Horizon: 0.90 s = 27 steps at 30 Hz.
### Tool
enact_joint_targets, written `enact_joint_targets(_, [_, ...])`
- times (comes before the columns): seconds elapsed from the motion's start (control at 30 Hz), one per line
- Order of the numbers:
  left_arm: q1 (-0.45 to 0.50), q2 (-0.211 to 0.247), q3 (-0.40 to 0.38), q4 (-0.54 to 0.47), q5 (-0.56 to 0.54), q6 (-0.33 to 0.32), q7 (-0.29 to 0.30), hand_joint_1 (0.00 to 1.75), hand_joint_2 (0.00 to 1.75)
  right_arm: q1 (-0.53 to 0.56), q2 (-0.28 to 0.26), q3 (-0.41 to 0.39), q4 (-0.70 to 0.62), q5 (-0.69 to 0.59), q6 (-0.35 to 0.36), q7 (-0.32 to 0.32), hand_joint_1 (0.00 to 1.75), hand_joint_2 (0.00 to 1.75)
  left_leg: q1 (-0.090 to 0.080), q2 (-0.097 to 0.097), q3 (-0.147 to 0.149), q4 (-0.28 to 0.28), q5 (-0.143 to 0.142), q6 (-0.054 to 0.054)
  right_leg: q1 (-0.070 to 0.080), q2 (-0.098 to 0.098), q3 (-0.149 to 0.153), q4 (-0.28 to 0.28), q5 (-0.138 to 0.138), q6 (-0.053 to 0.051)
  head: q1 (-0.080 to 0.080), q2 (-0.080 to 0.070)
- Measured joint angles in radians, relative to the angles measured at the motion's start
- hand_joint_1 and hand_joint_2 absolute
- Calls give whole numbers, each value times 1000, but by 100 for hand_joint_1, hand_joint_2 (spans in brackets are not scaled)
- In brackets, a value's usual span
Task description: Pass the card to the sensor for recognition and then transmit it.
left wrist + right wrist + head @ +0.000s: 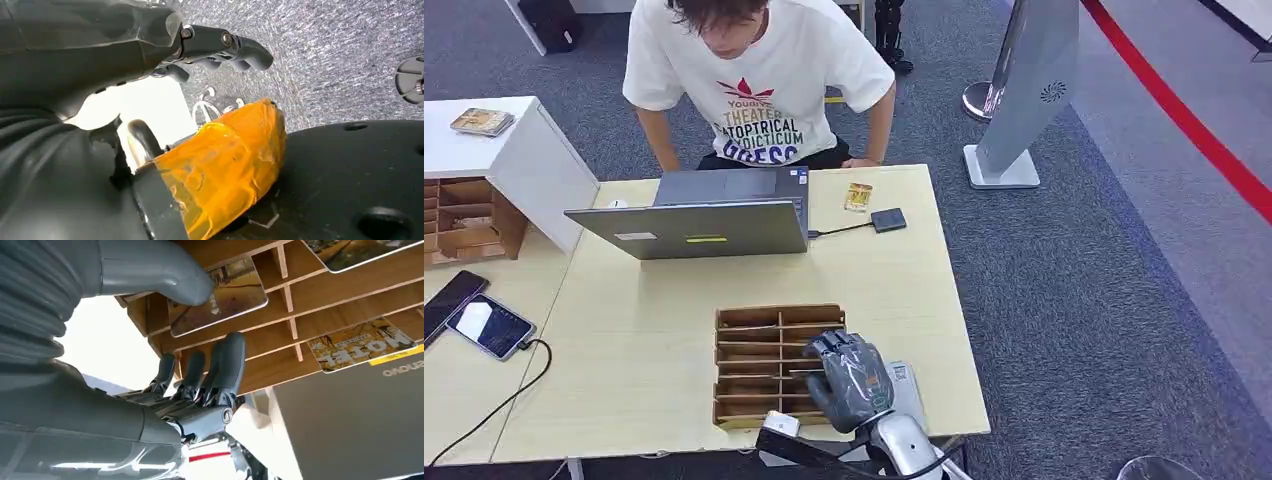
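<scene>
**Right hand reaching into the card rack**

On a pale table (654,400), a wooden rack (754,345) of slots sits at six o'clock, near the front edge. The right hand (849,380) lies over the rack's right end. The wrist view shows its thumb (165,272) pressing on the face of a card (227,297) that lies in a slot, while the fingers (227,365) stretch along the wood below it. The card looks touched but not yet clasped.

The card appears thin, stiff, light and glossy, so it is probably slippery. Judged from this, the best hold is a pinch on the edge that sticks out of the slot, thumb on one face and a finger on the other.

The left hand (220,47) hangs over grey carpet, fingers open, holding nothing.

A second card (362,342) bears large mirrored letters, seemingly "MOTEL". At twelve o'clock a person (759,90) leans over a laptop (699,225); the shirt reads "THEATER". A small black box on a cable (888,219), likely the sensor, lies at one o'clock.
</scene>
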State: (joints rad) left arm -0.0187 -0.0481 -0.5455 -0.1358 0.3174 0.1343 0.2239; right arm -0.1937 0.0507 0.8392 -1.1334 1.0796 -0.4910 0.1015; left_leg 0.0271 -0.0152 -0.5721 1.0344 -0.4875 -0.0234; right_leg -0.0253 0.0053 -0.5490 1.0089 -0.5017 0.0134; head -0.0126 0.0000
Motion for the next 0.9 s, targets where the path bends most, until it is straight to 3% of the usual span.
enact_joint_targets(0.17, [0,1,-8,0,5,0,1,0,0,3,-1,-32,-1,25,4,8,175,175,0,0,0,0,0,0,0,0,0,0,0,0,0,0])
enact_joint_targets(0.9, [0,0,-9,0,24,2,1,0,0,12,-1,-72,-19,12,40,2,175,175,0,0,1,0,0,0,0,0,1,0,0,0,0,0])
